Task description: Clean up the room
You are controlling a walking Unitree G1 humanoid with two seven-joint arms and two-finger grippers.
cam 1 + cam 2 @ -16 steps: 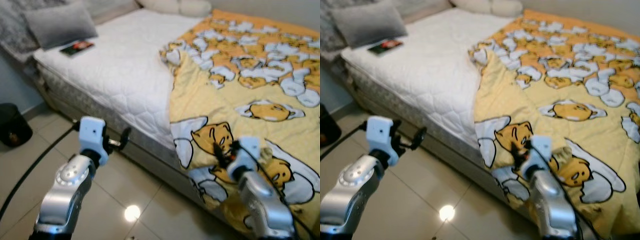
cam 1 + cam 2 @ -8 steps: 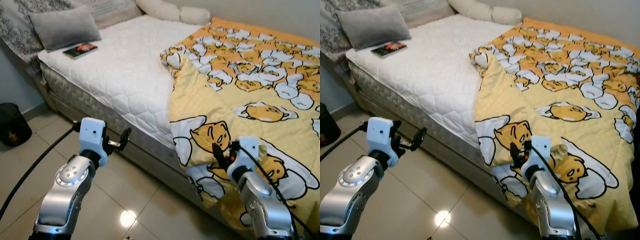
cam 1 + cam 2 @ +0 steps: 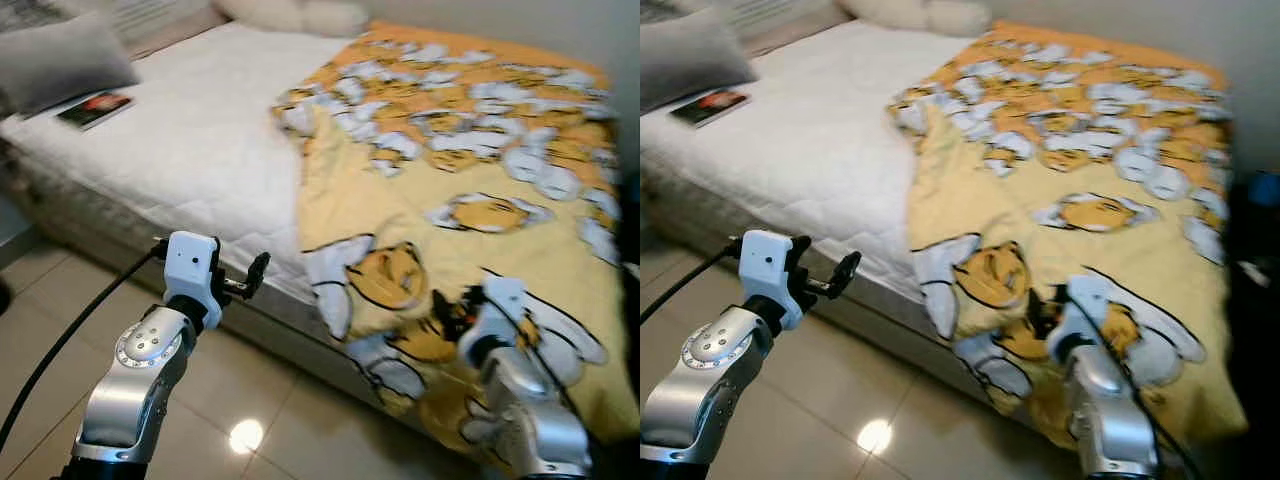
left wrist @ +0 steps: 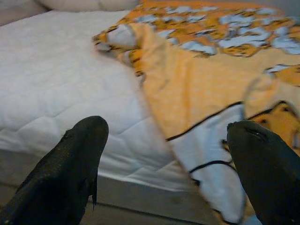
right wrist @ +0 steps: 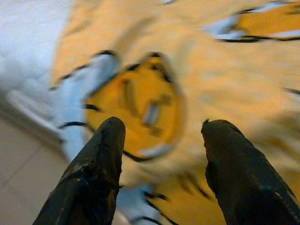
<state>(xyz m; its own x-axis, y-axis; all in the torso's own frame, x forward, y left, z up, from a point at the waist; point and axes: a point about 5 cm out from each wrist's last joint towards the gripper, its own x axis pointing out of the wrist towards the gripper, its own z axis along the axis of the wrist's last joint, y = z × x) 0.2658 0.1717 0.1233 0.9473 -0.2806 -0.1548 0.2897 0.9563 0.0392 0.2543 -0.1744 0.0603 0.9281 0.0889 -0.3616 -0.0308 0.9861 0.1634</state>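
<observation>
We stand at the bedside, both arms raised. The left gripper (image 4: 164,154) is spread wide and empty, facing the bare mattress (image 3: 170,160), with the quilt (image 3: 470,170) edge just ahead toward its right finger. The right gripper (image 5: 161,159) is likewise wide and empty, directly over the quilt's hanging corner. Risks, in our judgement: the views are blurred, so a grab made while moving may close on air; a shallow pinch may slip off; a book (image 3: 95,108) lies well beyond the left gripper and could be dragged.
</observation>
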